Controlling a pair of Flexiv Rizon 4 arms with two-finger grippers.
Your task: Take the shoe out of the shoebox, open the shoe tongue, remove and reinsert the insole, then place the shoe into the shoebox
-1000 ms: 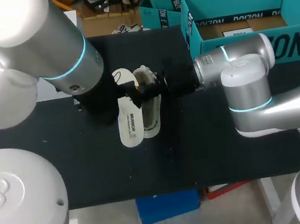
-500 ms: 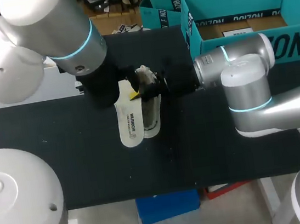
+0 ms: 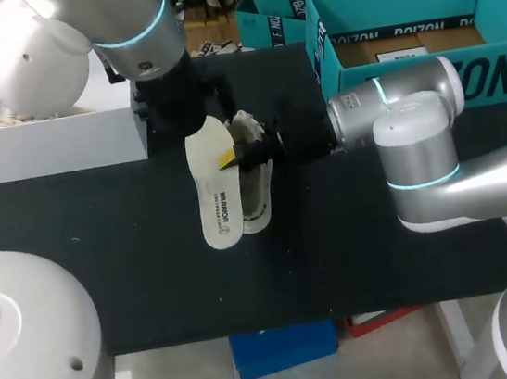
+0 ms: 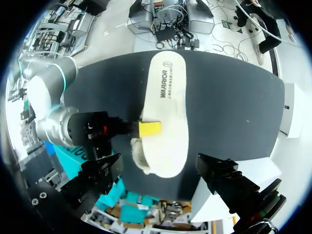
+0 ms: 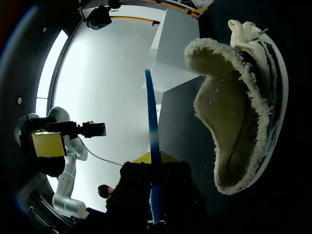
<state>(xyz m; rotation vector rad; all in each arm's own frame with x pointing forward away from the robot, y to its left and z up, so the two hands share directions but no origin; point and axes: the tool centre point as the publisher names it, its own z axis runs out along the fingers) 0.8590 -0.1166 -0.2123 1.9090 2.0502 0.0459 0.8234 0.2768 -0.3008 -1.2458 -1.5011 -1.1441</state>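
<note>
On the black table [image 3: 356,260], head view: one shoe [image 3: 258,189], one insole [image 3: 215,194] held up beside it, one open teal shoebox [image 3: 500,73] far right. Left wrist view: left gripper [image 4: 160,161] hangs above the insole, fingers spread wide. Right wrist view: right gripper [image 5: 152,160] pinches the insole's edge, beside the shoe.

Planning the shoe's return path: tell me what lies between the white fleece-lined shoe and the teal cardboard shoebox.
In the head view, the right gripper and its arm's silver wrist fill that stretch, over the black table.
</note>
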